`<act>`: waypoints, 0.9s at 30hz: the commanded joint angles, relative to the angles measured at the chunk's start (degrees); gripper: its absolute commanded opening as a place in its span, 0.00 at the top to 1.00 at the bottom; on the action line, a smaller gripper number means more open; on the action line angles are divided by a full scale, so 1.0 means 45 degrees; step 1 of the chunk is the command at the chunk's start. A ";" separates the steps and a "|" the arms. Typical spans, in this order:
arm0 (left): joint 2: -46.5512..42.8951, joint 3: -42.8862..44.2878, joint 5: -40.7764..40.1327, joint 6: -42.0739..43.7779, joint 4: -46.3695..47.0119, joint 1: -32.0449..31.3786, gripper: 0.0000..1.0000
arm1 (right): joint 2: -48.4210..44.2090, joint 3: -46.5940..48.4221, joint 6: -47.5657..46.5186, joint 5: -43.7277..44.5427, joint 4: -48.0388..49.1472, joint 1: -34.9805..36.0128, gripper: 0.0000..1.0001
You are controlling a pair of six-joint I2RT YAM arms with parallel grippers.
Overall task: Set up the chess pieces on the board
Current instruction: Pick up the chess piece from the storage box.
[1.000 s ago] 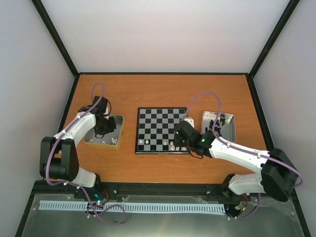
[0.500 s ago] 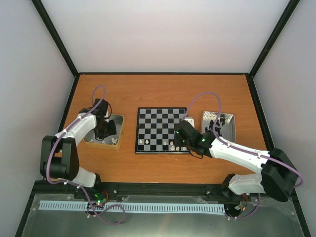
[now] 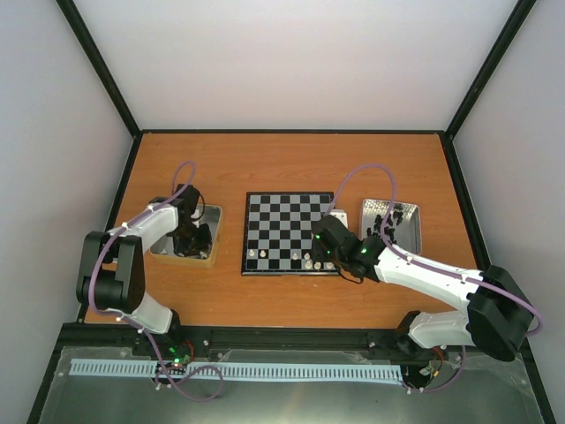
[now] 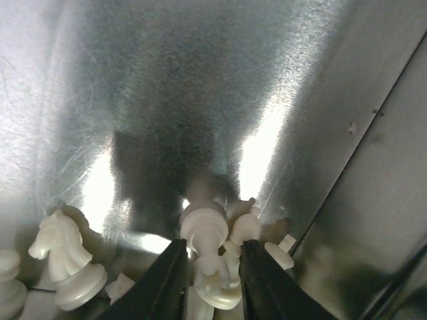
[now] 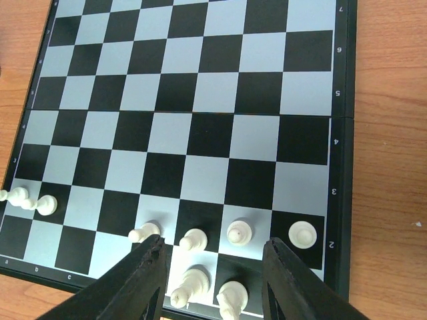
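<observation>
The board [image 3: 290,233] sits central on the counter [image 3: 291,168], a few cream pieces [image 5: 240,232] on its near rows. The right jaws hover over those, apart, holding nothing. The left jaws are down in the left tin [image 4: 200,80], narrow around one cream piece [image 4: 203,227]; grip can't be told. Black pieces [image 3: 388,217] lie in the right tin [image 3: 410,240].

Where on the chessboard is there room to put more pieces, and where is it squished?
The board is bare from its far rim down to the white pieces. It is crowded at the near right, where they cluster between the fingers of the right gripper. A few more sit at the near left.
</observation>
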 commanded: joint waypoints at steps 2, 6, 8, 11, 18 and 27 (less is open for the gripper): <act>-0.0198 0.0233 -0.0425 -0.0070 0.0305 -0.0089 0.85 | -0.0031 -0.0056 0.0090 0.0138 0.0283 -0.0131 0.59; -0.0534 0.0458 -0.0579 -0.0162 0.0607 -0.0089 0.91 | -0.0010 -0.0013 0.0060 0.0128 0.0283 -0.0149 0.60; -0.0554 0.0558 -0.0705 -0.0173 0.0562 -0.0089 0.93 | -0.0025 -0.0015 0.0054 0.0128 0.0268 -0.0149 0.60; -0.0778 0.0631 -0.0830 -0.0203 0.0492 -0.0089 0.94 | -0.0077 -0.0010 0.0095 0.0138 0.0225 -0.0150 0.60; -0.2052 0.1334 -0.0864 0.0007 -0.0131 -0.0089 0.94 | -0.0214 -0.0006 0.0052 -0.0050 0.0313 -0.0168 0.60; -0.3839 0.2253 0.2184 0.1146 -0.1128 -0.1018 0.92 | -0.0383 -0.0031 0.0138 -0.0631 0.0735 -0.0386 0.60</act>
